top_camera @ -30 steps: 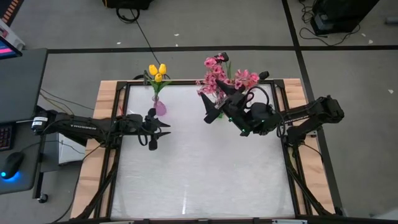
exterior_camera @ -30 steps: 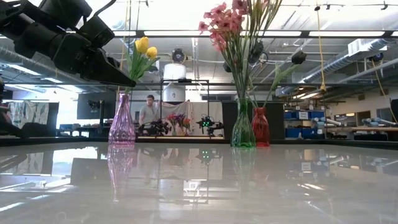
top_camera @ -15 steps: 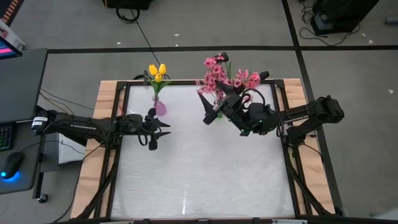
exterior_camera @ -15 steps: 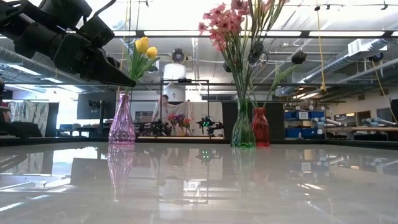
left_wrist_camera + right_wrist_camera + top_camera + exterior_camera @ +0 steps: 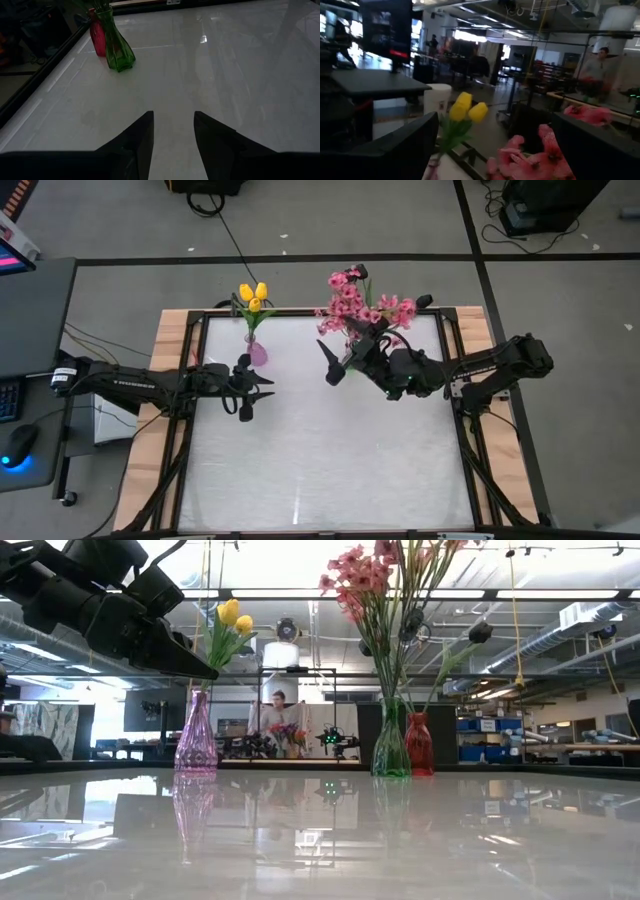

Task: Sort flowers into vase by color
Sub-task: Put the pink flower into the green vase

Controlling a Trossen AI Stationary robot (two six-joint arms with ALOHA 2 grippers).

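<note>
Flowers look sorted already: yellow tulips (image 5: pixel 253 296) stand in the purple vase (image 5: pixel 196 733), pink blossoms (image 5: pixel 352 304) fill the green vase (image 5: pixel 391 741), so each colour has its home. Right gripper (image 5: pixel 331 361), jaws wide apart and empty, hangs just beside the pink spray, probably clear after a drop. Left gripper (image 5: pixel 252 389) waits near the purple vase, jaws partly apart, holding nothing. The low view shows the red vase (image 5: pixel 418 744) with dark tulips (image 5: pixel 480 631), hidden from above.
</note>
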